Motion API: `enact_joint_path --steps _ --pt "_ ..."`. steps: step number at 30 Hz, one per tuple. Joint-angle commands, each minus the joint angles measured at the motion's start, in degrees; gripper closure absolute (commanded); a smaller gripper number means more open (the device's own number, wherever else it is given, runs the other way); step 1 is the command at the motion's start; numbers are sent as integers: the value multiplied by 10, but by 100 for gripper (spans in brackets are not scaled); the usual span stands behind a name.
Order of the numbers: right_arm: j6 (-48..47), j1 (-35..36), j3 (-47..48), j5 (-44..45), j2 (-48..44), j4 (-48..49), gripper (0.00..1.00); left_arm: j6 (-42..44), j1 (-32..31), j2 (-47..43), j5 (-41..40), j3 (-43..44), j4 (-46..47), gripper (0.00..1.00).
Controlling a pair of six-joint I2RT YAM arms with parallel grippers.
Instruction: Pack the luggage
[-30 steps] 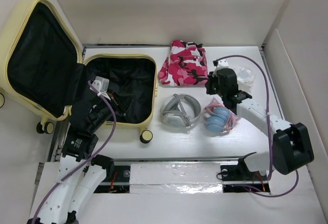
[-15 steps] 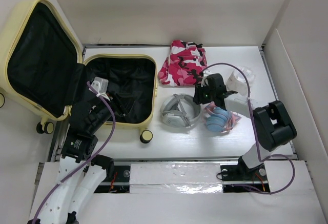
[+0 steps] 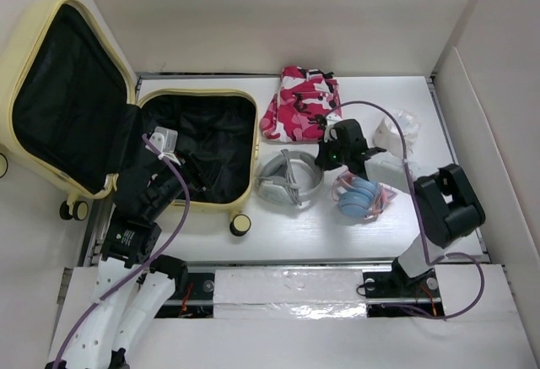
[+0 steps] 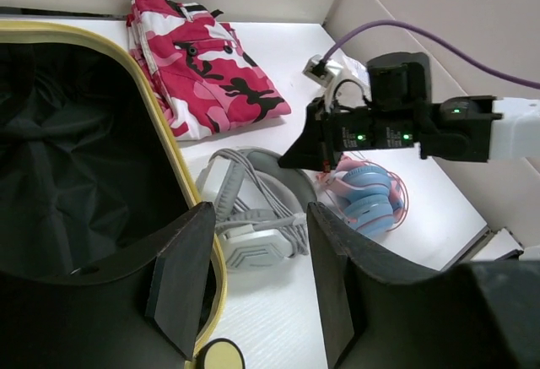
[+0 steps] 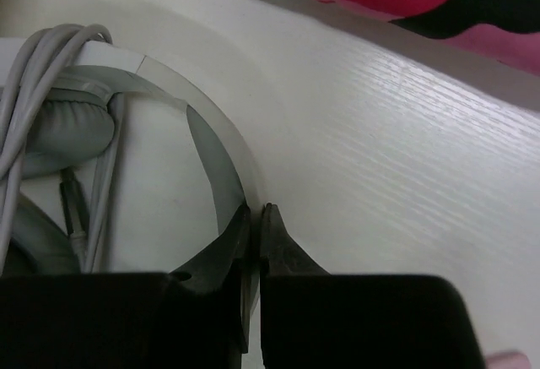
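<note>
- The right hand (image 5: 256, 214) is pinched down tight, its two black fingertips clamped on the thin headband (image 5: 215, 145) of the grey headphones (image 3: 290, 180). Only the band's edge sits between them.
- The grip is on the right-hand side of the band, with a grey ear cushion and a bundle of grey cord just to the left in the wrist view.
- Those headphones lie on the white surface (image 3: 337, 236), tipped towards the suitcase.
- Just right of them, under the right arm, sit the pink-and-blue headphones (image 3: 361, 197).
- Beyond the hand lies a folded pink camouflage garment (image 3: 301, 105), flat at the far side of the surface.
- Over on the other side, the left hand (image 4: 257, 217) is about half open, gripping nothing and touching nothing that can be made out.
- It hovers above the inside of the luggage (image 3: 253, 145).
- The pale yellow case lies open at the left of the surface, its black-lined shell facing up.
- Its lid (image 3: 67, 99) leans back to the left.
- One yellow-and-black wheel (image 3: 241, 225) pokes out at the near corner.
</note>
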Motion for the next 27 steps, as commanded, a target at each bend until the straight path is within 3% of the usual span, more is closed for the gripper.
enact_joint_path --steps 1,11,14,17,21,27 --pt "6 3 -7 9 -104 13 100 1 -2 -4 -2 3 17 55" --pt "5 8 8 64 -333 -96 100 -7 -2 -6 -55 13 -1 54" --pt "0 15 58 53 -348 -109 100 -13 -2 -7 -83 15 -11 53" --pt "4 43 128 49 -310 -99 100 -20 -2 -13 -120 21 -23 53" --pt "10 85 229 70 -194 -72 100 -33 -2 -17 -165 29 -39 53" --pt "33 148 420 90 41 -39 100 -47 -2 -31 -229 43 -55 53"
